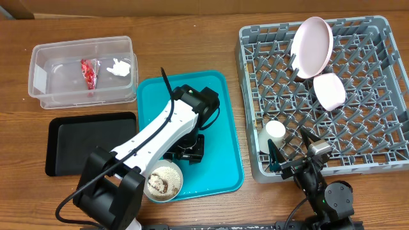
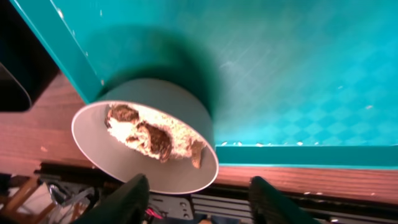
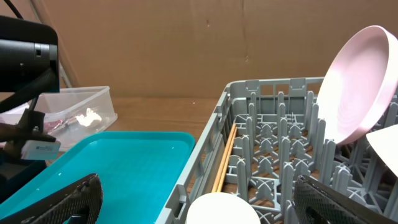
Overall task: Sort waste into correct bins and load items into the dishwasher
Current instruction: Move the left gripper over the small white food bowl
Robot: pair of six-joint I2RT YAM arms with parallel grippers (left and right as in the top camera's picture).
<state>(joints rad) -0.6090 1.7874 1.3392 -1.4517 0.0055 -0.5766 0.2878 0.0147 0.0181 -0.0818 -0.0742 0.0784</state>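
Note:
An off-white bowl [image 1: 165, 181] holding white rice and a brown lump [image 2: 149, 138] sits on the front left corner of the teal tray [image 1: 217, 128]. My left gripper [image 2: 200, 202] is open, its dark fingers [image 2: 127, 199] on either side of the bowl's near rim without touching it. In the clear tub [image 1: 64, 89] lie a red wrapper [image 1: 88, 71] and a white tissue [image 1: 119, 66]. The grey dish rack [image 1: 377, 147] holds the plate [image 1: 312, 46], pink bowl [image 1: 330, 90], white cup [image 3: 221, 208] and chopsticks [image 3: 225, 155]. My right gripper [image 3: 205, 205] stands open, straddling the rack's front left corner near the cup.
The black tray [image 1: 89, 144] lies left of the teal tray, in front of the clear tub. My left arm [image 1: 153, 137] reaches over the teal tray. A brown wall [image 3: 186, 50] stands behind the table.

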